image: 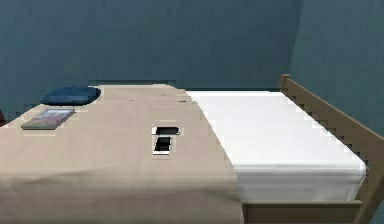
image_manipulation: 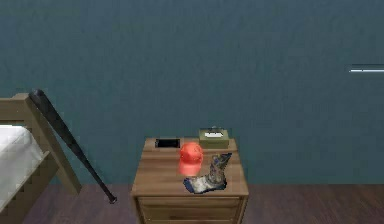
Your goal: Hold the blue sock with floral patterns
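So the blue-grey patterned fabric sock [image_manipulation: 207, 178] is standing upright at the front edge of a small wooden nightstand with a drawer [image_manipulation: 155, 172], toe to the left. Right behind it, seemingly touching, sits a round red cap-like thing [image_manipulation: 190, 155]. Further back there's a flat dark rectangular thing [image_manipulation: 166, 143] and a small greenish box [image_manipulation: 213, 135], both near the teal wall. A long dark baseball bat [image_manipulation: 72, 145] leans between the nightstand and the wooden bed frame [image_manipulation: 40, 140], so that side looks crowded.

On the bed, a tan blanket [image: 100, 150] carries a dark blue pillow [image: 70, 95], a flat grey book-like slab [image: 50, 118] and two small dark flat things [image: 164, 138].

Honestly can't tell how the jaws stand, or where anything lies from them
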